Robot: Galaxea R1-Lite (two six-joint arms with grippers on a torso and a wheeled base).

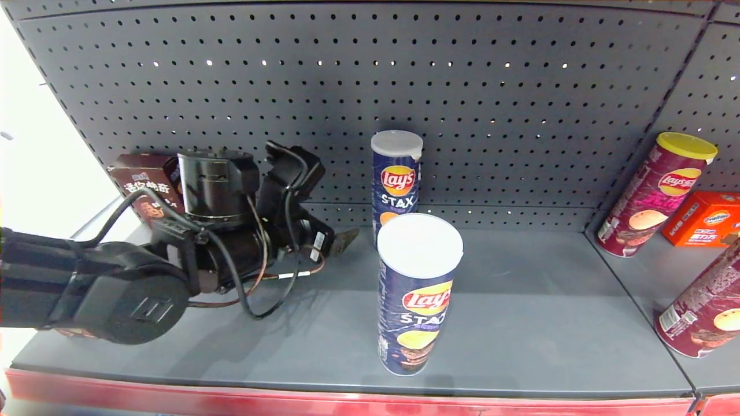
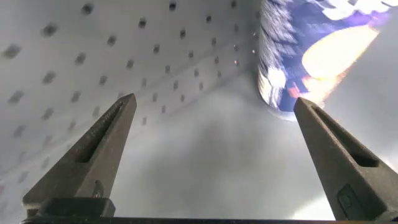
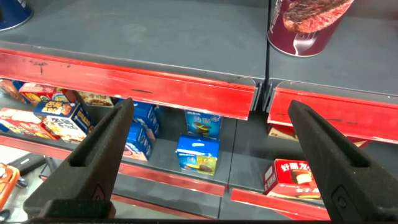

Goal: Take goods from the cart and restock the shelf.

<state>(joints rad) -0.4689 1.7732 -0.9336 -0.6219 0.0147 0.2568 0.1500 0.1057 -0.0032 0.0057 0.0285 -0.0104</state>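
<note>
Two blue chip cans stand upright on the grey shelf (image 1: 532, 312): one at the back (image 1: 396, 173) by the pegboard, one nearer the front edge (image 1: 417, 294). My left gripper (image 1: 342, 239) lies low over the shelf to the left of the back can, apart from it. In the left wrist view that gripper (image 2: 214, 109) is open with nothing between its fingers, and a blue can (image 2: 305, 56) shows just beyond one fingertip. My right gripper (image 3: 210, 109) is open and holds nothing, in front of the red shelf edge (image 3: 130, 78) and the lower shelves.
A brown box (image 1: 144, 179) stands behind my left arm. On the adjoining shelf to the right are maroon cans (image 1: 656, 193) (image 1: 702, 306) and an orange box (image 1: 702, 219). Lower shelves hold blue boxes (image 3: 198, 152) and others. Bare shelf lies right of the blue cans.
</note>
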